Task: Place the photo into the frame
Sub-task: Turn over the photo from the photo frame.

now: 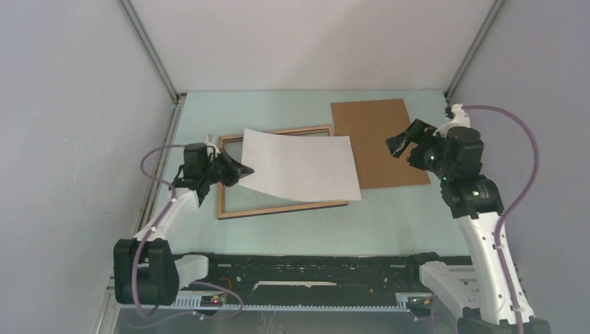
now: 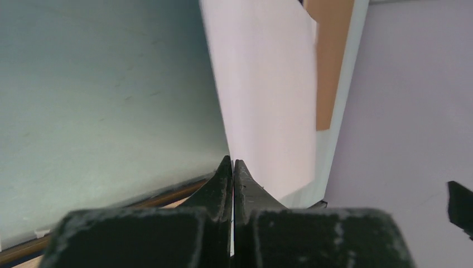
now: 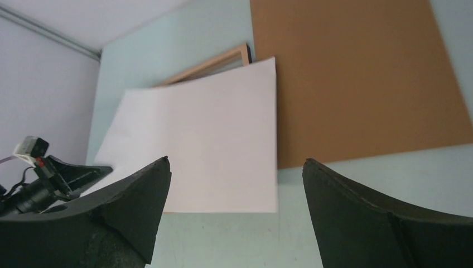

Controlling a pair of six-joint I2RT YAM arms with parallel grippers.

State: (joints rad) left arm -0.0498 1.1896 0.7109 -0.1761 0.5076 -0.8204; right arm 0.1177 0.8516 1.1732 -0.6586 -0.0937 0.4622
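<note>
The photo (image 1: pixel 299 167) lies white back up across the frame (image 1: pixel 278 207), whose thin wood-brown rails show around its left, far and near edges. My left gripper (image 1: pixel 245 170) is shut on the photo's left edge and holds that side slightly raised. In the left wrist view the closed gripper (image 2: pixel 233 163) pinches the white sheet (image 2: pixel 268 84) above a brown rail (image 2: pixel 167 195). My right gripper (image 1: pixel 400 142) hovers open over the right side, holding nothing. From the right wrist its open gripper (image 3: pixel 235 160) looks onto the photo (image 3: pixel 206 145) and a frame corner (image 3: pixel 223 58).
A plain brown backing board (image 1: pixel 379 142) lies flat to the right of the frame, its left edge under the photo's right side; it fills the upper right of the right wrist view (image 3: pixel 357 78). Grey walls enclose the pale green table (image 1: pixel 306 226).
</note>
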